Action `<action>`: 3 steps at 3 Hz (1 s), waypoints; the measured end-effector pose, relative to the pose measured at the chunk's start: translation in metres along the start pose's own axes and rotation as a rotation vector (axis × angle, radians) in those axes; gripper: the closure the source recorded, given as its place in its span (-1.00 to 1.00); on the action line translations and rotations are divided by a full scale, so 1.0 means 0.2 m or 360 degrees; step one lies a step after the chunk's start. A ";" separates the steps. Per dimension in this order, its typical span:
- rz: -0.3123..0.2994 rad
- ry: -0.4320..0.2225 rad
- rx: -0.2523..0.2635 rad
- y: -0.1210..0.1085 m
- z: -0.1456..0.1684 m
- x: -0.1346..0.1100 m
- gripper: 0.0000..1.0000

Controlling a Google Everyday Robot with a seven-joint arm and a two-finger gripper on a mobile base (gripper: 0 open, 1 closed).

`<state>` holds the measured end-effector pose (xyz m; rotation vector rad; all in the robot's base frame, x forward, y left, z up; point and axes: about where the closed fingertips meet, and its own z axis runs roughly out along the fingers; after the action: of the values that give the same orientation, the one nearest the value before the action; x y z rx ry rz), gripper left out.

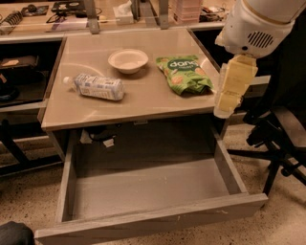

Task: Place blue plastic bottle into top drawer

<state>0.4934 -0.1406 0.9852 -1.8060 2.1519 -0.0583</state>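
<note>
The blue plastic bottle (98,87) lies on its side on the left part of the tan tabletop (143,98), white cap pointing left. The top drawer (148,191) is pulled out wide below the tabletop, and a black cable and small white pieces show at its back left. My gripper (228,98) hangs from the white arm (256,26) at the right edge of the table, pale yellow fingers pointing down, beside the green bag and far from the bottle. It holds nothing.
A white bowl (127,60) stands at the back middle of the tabletop. A green snack bag (184,74) lies to its right. A black chair base (272,143) stands on the floor at right. Cluttered shelves (71,9) run behind.
</note>
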 end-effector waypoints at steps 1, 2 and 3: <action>0.0008 -0.0031 0.0012 0.00 0.00 -0.01 -1.00; -0.0048 -0.0142 -0.0020 0.00 0.09 -0.21 -1.00; -0.0115 -0.0203 -0.0086 -0.08 0.20 -0.43 -1.00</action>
<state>0.5314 -0.0534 0.9700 -1.8642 2.0191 0.0965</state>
